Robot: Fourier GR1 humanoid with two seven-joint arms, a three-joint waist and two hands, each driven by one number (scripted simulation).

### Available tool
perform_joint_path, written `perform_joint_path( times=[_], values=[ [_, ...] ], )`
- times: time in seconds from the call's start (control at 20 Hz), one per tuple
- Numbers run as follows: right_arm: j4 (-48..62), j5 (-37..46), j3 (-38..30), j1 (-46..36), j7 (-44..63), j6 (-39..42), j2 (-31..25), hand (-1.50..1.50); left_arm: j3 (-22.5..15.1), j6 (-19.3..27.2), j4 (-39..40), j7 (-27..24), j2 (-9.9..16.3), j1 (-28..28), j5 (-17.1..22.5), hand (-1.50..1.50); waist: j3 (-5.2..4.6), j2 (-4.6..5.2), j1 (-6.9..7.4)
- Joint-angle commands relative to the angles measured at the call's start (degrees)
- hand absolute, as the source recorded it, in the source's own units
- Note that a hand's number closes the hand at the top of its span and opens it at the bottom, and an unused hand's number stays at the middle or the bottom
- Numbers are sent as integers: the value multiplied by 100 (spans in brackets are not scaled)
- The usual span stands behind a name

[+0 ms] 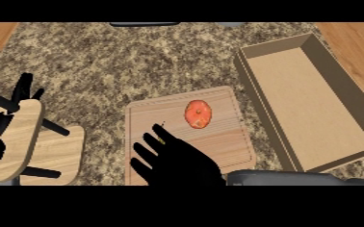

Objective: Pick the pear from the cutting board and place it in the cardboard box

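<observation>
The right robot hand [174, 161], fingers spread open, hovers low-centre over the pale wooden cutting board [220, 146]; next: reach up-frame, grasp the orange-red pear [198, 114].

A speckled stone bench [107, 62] carries a wooden cutting board [227, 146] near its middle. An orange-red pear [198, 114] lies on the board's upper half, clear of the edges. The right hand [174, 161] hovers over the board's lower left part, fingers [146, 149] straight and spread, pointing up-left, its fingertips just short of the pear. An open cardboard box [309, 106] sits to the right of the board, close beside it. At the left edge stands a tiered wooden shelf [43, 146] with black posts.
</observation>
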Motion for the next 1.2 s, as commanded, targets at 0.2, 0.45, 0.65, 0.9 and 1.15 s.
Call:
perform_joint_path(
  times=[0.2, 0.45, 0.65, 0.9, 1.15],
  values=[
    [165, 576, 335, 212, 607, -129, 326, -150, -965, -901, -91, -724, 99, -503, -212, 0, 69, 74, -87],
    [273, 767, 545, 228, 889, -57, 736, -150, -886, -1025, -61, -613, 143, -646, -262, 0, 69, 71, -99],
    [570, 1025, 677, 237, 948, -109, 739, -150, -876, -1080, -76, -655, 101, -622, -239, 0, 71, 82, -37],
    [971, 1116, 625, 265, 854, -254, 793, -150, -884, -1107, 11, -582, 64, -778, -299, 0, 72, 132, -50],
    [1221, 1170, 768, 451, 809, -385, 1057, -150, -861, -1186, -31, -866, 54, -526, -260, 0, 66, 106, 85]
  ],
)
